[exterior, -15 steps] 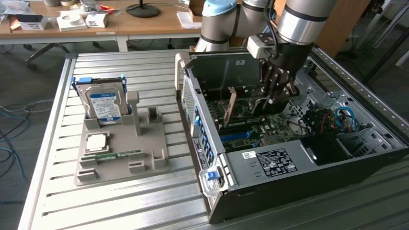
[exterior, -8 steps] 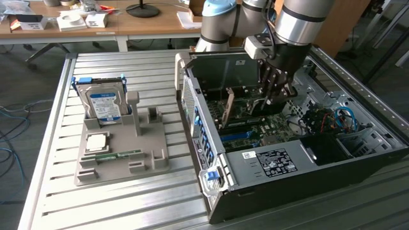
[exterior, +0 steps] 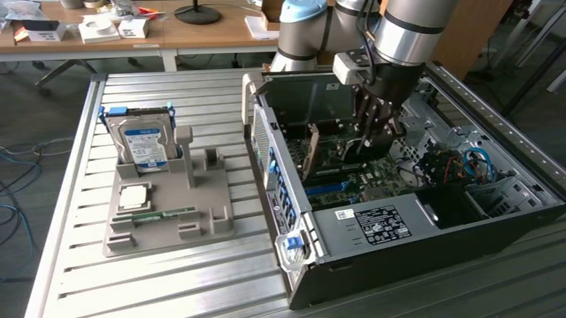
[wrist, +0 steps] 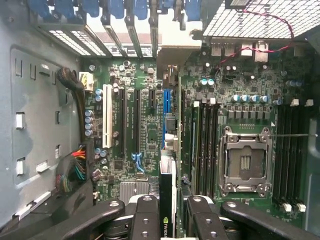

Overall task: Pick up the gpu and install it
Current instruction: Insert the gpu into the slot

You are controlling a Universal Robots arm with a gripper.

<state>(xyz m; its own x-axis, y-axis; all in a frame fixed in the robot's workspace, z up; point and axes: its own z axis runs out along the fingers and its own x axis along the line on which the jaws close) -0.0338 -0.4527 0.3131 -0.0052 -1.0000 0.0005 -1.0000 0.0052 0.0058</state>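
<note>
The gpu (wrist: 166, 192), a thin black card with a green logo on its edge, stands on edge between my fingers (wrist: 145, 220). My gripper (wrist: 167, 222) is shut on it. The card runs in line with the blue slot (wrist: 166, 107) on the motherboard, and its pale bracket end (wrist: 170, 55) reaches the case's rear slots. I cannot tell whether it sits in the slot. In the exterior view my gripper (exterior: 376, 142) is down inside the open computer case (exterior: 372, 222), with the gpu (exterior: 312, 156) stretching from it toward the case's rear wall.
The empty CPU socket (wrist: 245, 162) and memory slots lie beside the card. Cables (wrist: 75, 167) bunch at the case wall. On the exterior view's left, a grey holder (exterior: 168, 222) carries a blue-labelled hard drive (exterior: 144, 146), a chip and a green memory stick (exterior: 155, 215).
</note>
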